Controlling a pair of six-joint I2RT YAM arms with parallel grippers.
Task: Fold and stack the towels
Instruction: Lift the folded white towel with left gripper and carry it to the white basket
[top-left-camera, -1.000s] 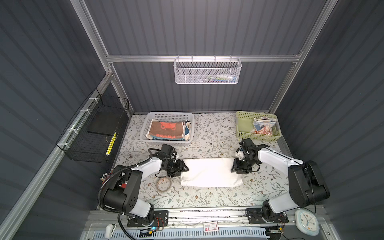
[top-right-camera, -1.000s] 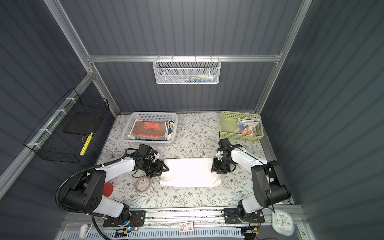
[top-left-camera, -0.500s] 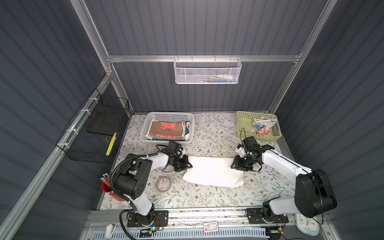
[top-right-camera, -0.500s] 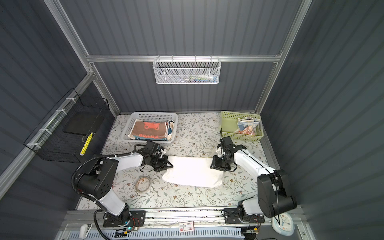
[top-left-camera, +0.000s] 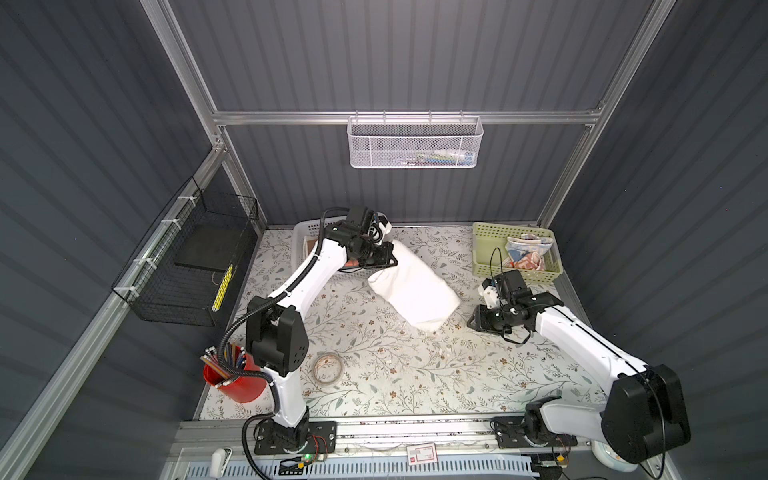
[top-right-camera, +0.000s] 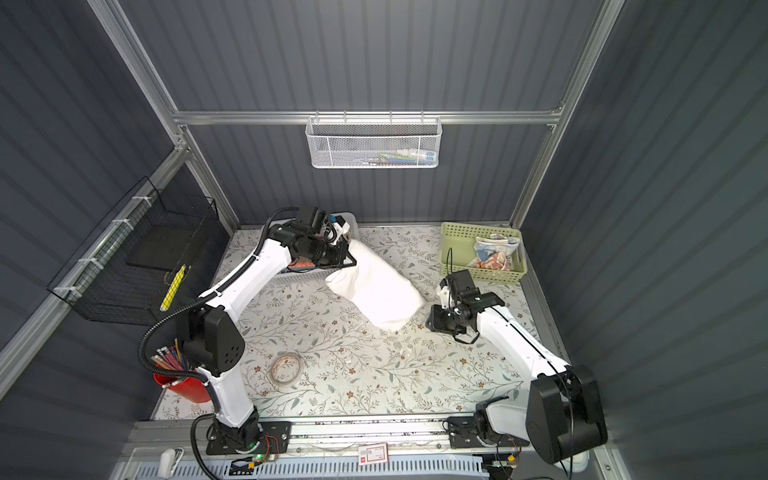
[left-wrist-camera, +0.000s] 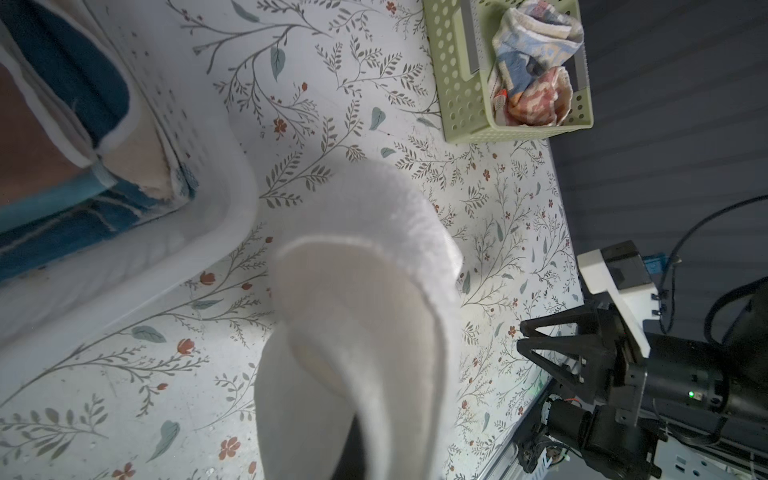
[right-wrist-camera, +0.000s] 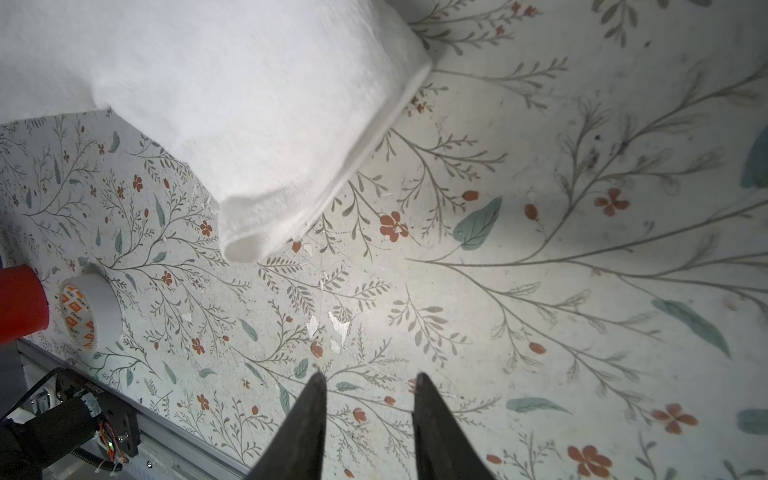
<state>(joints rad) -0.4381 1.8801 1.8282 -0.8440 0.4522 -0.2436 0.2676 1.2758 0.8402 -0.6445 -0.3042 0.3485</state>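
Overhead view of a flowered table (top-left-camera: 374, 386) in a dark-walled cell, read as a clock face with twelve at the back wall. The left gripper (top-left-camera: 386, 255) is pinching one end of the white towel (top-left-camera: 415, 286) tightly. It is raised at about eleven o'clock, above the four o'clock corner of the white basket (top-left-camera: 300, 232). The towel, folded into a long band, is hanging on a slant toward the table's centre, its low end pointing to four o'clock. Whether that end is touching the table cannot be told.

The right gripper (top-left-camera: 476, 321) is hovering at about three o'clock, just beside the towel's low end and apart from it. In the right wrist view its fingers (right-wrist-camera: 307, 415) are standing a narrow gap apart over bare table, holding nothing.

The white basket is holding a folded blue towel (left-wrist-camera: 62, 70) and a coral-brown towel (left-wrist-camera: 25, 141). At one o'clock a green basket (top-left-camera: 484, 253) is holding a crumpled orange-and-blue towel (top-left-camera: 527, 251). A tape roll (top-left-camera: 327, 368) is lying at seven o'clock, and a red cup (top-left-camera: 235, 384) of pencils is standing at eight.
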